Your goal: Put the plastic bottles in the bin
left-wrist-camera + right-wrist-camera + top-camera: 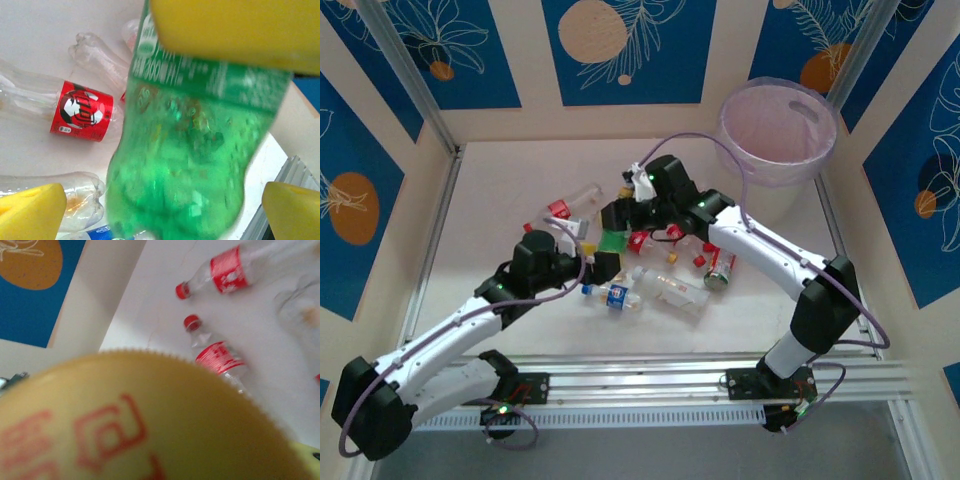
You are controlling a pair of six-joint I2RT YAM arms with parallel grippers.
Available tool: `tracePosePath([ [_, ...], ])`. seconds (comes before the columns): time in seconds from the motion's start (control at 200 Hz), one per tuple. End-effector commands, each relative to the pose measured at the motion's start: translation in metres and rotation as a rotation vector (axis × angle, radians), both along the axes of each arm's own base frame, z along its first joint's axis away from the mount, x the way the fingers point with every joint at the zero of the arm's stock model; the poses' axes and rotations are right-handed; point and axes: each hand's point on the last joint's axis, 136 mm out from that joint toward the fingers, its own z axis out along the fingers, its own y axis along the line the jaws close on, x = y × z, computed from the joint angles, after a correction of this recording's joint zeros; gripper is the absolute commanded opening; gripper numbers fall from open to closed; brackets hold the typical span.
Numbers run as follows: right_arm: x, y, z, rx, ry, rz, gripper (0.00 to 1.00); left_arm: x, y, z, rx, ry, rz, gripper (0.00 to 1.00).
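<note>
At the bench's middle, my left claw (160,207) is hanging released, its pads wide of the green bottle (190,150). I am judging it best to back straight off without brushing it. Just beyond, my right claw (618,222) is hovering, and it is clenched on the bottle. The bin (778,170) is waiting in the far right corner.

Top view: bright, even overhead light, sharp throughout; table (510,190) left of bin (770,172) washed pale, shadows soft and faint; mild sheen on bin rim. Left wrist view: green bottle (190,165) smeared, out of focus; red-labelled bottle (82,111) crisper. Right wrist view: yellow ridged object (140,425) against lens, heavily blurred; whole frame soft.
</note>
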Motion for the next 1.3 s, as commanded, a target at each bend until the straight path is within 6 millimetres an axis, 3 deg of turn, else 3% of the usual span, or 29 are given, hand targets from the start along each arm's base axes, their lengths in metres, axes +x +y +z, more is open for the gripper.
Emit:
tracePosePath([
  [0.0,0.019,-0.047,0.048,-0.112,-0.196,-0.084,0.53,-0.007,0.008,0.013,-0.025,-0.007,0.023,1.00],
  [0.295,0.062,-0.163,0.174,-0.131,-0.519,-0.335,0.49,-0.004,0.038,-0.002,0.057,0.136,0.203,1.00],
  [0.405,0.079,-0.216,0.202,-0.174,-0.593,-0.484,0.48,-0.004,0.046,-0.010,0.079,0.212,0.267,0.99],
  [0.52,0.094,-0.263,0.218,-0.210,-0.648,-0.617,0.46,-0.010,0.047,-0.013,0.038,0.254,0.278,0.98],
  [0.68,0.120,-0.324,0.198,-0.314,-0.579,-0.759,0.45,-0.012,0.053,-0.016,-0.008,0.258,0.315,0.97],
  [0.855,0.138,-0.361,0.165,-0.373,-0.487,-0.821,0.45,-0.008,0.055,-0.019,0.038,0.266,0.328,0.97],
  [1.0,0.155,-0.377,0.134,-0.414,-0.421,-0.843,0.45,-0.002,0.046,-0.023,0.062,0.265,0.300,0.97],
  [1.296,0.183,-0.384,0.083,-0.460,-0.336,-0.820,0.45,0.005,0.042,-0.027,0.027,0.268,0.317,0.97],
])
